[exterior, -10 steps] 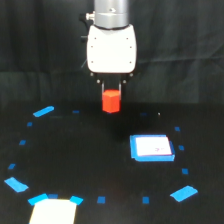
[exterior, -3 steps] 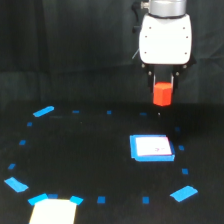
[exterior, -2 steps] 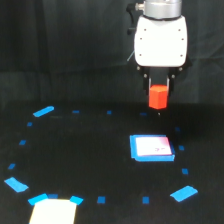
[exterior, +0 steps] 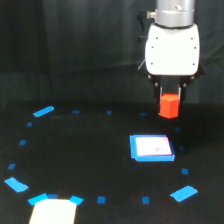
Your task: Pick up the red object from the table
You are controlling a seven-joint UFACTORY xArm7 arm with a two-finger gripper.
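1. Exterior view: black desk [exterior: 90, 150] fills the lower half, ringed with small blue tape marks [exterior: 44, 111]; dark cloth backdrop [exterior: 65, 45] behind it.
2. White arm housing [exterior: 172, 47] hangs above and slightly toward the exterior view's right of the white square.
3. White square with blue border [exterior: 151, 148] lies flat on the desk, inside the ring.
4. Pale patch [exterior: 52, 212] at the bottom edge, well toward the exterior view's left of the white square.
5. Gripper [exterior: 170, 102], dark, under the housing, fingers pinching the red object.
6. Red object [exterior: 169, 105] held off the desk, above the white square, not touching it.
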